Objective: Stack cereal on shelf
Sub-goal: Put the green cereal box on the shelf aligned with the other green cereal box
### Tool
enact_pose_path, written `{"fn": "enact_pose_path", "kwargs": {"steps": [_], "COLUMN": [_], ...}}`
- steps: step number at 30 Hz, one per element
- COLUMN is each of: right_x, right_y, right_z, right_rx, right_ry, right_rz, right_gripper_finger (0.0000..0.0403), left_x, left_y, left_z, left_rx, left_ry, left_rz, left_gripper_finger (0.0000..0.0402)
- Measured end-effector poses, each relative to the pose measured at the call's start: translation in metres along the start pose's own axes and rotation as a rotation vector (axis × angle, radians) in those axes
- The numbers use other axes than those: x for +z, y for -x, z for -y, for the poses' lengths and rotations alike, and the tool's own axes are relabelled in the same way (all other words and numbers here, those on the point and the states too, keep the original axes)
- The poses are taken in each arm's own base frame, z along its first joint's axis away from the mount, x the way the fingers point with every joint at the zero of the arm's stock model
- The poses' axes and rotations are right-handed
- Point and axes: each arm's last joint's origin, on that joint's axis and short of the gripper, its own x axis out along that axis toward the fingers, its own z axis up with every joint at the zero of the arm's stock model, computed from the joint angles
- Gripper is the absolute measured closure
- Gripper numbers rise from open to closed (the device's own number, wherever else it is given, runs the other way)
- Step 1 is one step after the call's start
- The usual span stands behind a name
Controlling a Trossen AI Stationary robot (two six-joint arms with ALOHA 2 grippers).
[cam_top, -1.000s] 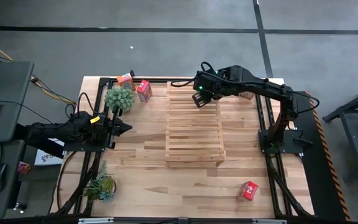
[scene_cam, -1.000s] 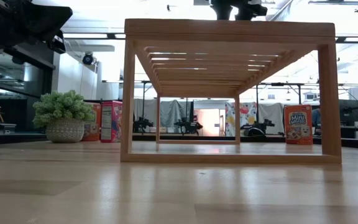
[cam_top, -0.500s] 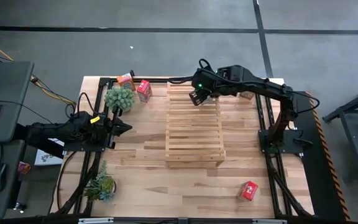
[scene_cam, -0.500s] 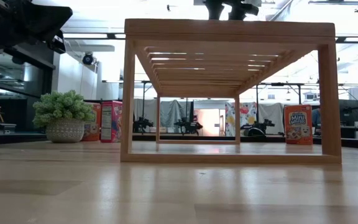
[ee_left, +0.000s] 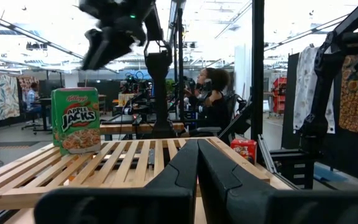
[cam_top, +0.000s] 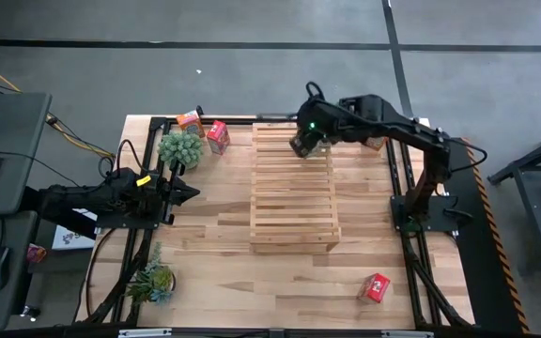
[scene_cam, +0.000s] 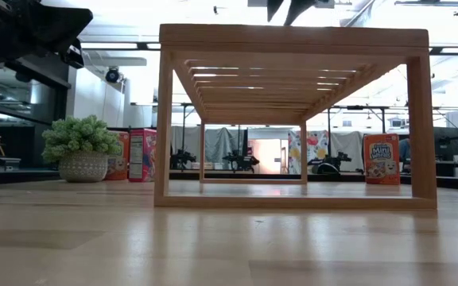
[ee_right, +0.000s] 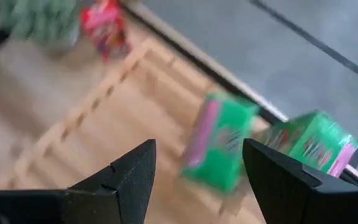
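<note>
A green cereal box [ee_left: 75, 120] stands upright on the slatted top of the wooden shelf [cam_top: 289, 192], near its far end. My right gripper [ee_right: 197, 155] hangs open above it, fingers slanting down, nothing between them; in the high view the gripper [cam_top: 301, 143] covers the box. A second green box [ee_right: 312, 143] shows just beyond the first. Red [cam_top: 218, 136] and orange [cam_top: 191, 119] boxes stand on the table at the far left, and another red box [cam_top: 376, 286] lies near the front right. My left gripper [cam_top: 191, 193] waits shut at the table's left.
A potted plant [cam_top: 180, 147] stands beside the far-left boxes and a smaller one [cam_top: 153, 280] sits at the front left. An orange box [scene_cam: 381, 159] stands on the table behind the shelf, at the right. People sit in the room beyond the table [ee_left: 213, 93].
My right gripper has risen above the shelf's far end, almost leaving the top of the low view, and its wrist has rolled. The shelf and the boxes on the table have kept still.
</note>
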Motion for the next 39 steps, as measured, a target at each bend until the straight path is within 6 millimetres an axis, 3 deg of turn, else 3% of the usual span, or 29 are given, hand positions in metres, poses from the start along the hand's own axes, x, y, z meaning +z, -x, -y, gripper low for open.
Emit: {"fn": "enact_pose_path", "kwargs": {"steps": [5,10,13,17,25,32,39], "right_x": [-0.031,-0.071,-0.095,-0.117,-0.121,-0.112,-0.103], "right_y": [0.015,0.027,0.020,-0.008,-0.058,-0.078,-0.080], "right_z": [-0.023,-0.041,-0.036,-0.029,-0.013,-0.008,-0.006], "right_rx": [0.006,-0.003,-0.063,-0.042,0.023,0.016,-0.034], "right_ry": [0.150,0.252,0.254,0.238,0.276,0.287,0.265], "right_rz": [-0.079,-0.073,-0.058,-0.019,0.186,0.259,0.326], "right_gripper_finger": [0.0216,0.0330,0.0390,0.0385,0.0402,0.0402,0.0403], "left_x": [0.000,0.000,-0.001,-0.001,-0.002,-0.002,-0.002], "left_y": [0.000,0.000,0.000,0.000,0.000,0.000,0.000], "left_z": [0.000,0.000,0.000,0.000,0.000,0.000,0.000], "left_rx": [0.000,0.000,0.000,0.000,-0.001,-0.003,-0.003], "left_ry": [0.000,0.000,0.001,0.002,0.002,0.002,0.002], "left_rz": [0.000,0.000,-0.006,-0.014,-0.019,-0.019,-0.019], "left_gripper_finger": [0.0401,0.0401,0.0401,0.0401,0.0401,0.0401,0.0401]}}
